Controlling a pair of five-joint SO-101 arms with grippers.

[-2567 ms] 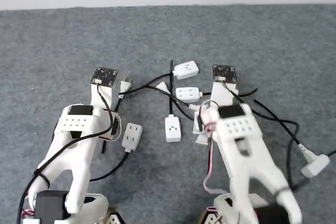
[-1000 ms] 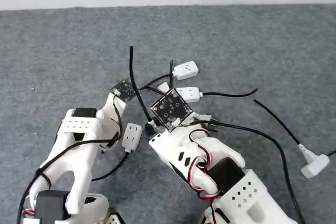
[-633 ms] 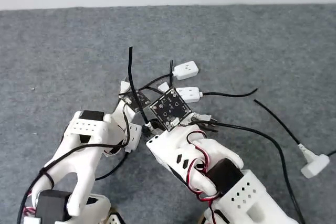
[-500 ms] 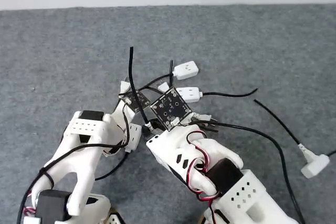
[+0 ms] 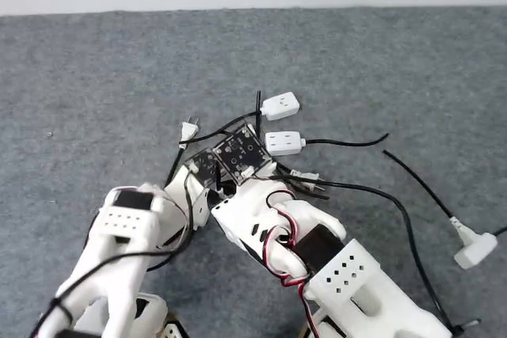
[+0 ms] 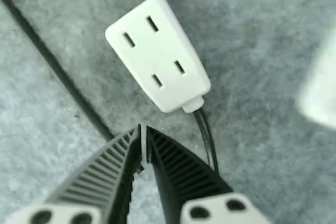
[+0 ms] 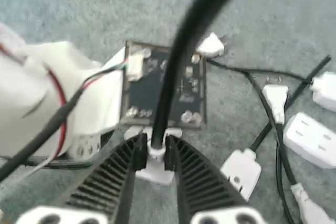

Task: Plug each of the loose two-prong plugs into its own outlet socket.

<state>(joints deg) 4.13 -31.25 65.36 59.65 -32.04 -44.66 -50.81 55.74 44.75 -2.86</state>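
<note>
My left gripper [image 6: 142, 139] is shut with nothing in it, just short of a white two-socket outlet [image 6: 157, 53] lying face up on the grey carpet, cord end toward the fingers. My right gripper [image 7: 153, 153] is shut on a white two-prong plug [image 7: 155, 170], whose black cord [image 7: 197, 30] rises away from it. The left arm's camera board [image 7: 163, 85] sits just beyond that plug. In the high view both wrists [image 5: 226, 160] crowd together at the centre. A loose plug [image 5: 188, 127] lies to their far left, and two outlets [image 5: 281, 104] [image 5: 283, 142] to their far right.
Another white plug [image 5: 475, 251] lies at the far right on a long black cord [image 5: 416, 187]. Black cords [image 5: 341, 144] criss-cross the carpet around the outlets. More white outlets [image 7: 315, 137] [image 7: 242, 169] and a plug [image 7: 274, 95] lie beyond the right gripper.
The right wrist has shifted left and farther out with its plug, and the upright cord has dropped. The left wrist has drawn back toward the near side, uncovering the plug at the far left.
</note>
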